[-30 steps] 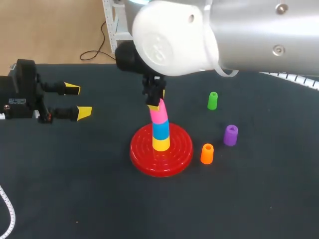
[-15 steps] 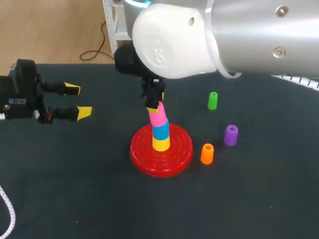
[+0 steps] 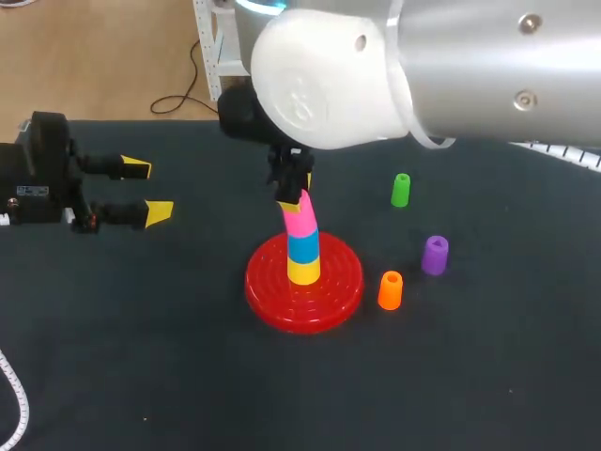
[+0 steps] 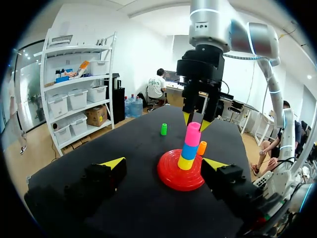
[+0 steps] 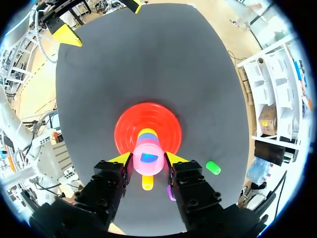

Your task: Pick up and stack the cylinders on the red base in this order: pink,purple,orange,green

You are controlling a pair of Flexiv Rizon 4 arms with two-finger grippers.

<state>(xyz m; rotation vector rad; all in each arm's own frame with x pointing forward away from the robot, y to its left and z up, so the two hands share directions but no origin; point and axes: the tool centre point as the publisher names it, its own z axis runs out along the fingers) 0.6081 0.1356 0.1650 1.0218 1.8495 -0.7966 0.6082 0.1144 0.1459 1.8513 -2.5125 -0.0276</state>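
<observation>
Tilt was the thing that counted at this moment. The pink cylinder (image 3: 300, 220) stood near the middle of the frame, on top of a blue cylinder (image 3: 302, 246) and a yellow cylinder (image 3: 302, 272), and these two stood upright on the red base (image 3: 333, 291). The long axis of the pink one was not in line with the two under it: its upper end leaned toward the upper left of the frame, while its lower end met the blue one.

The right gripper (image 5: 147, 158) came down on it from above. In the right wrist view its two yellow tips pressed the pink cylinder from both sides, so it was pinching it. In my judgement the next move had to bring this axis upright over the stack before the fingers let go; otherwise the piece could sit crooked or fall off.

The purple cylinder (image 3: 434, 255), the orange cylinder (image 3: 390, 290) and the green cylinder (image 3: 401, 190) waited at the right of the base, on the side of the right arm. The left gripper (image 3: 147, 190) stood well apart at the left of the frame, with its fingers spread and holding nothing.
</observation>
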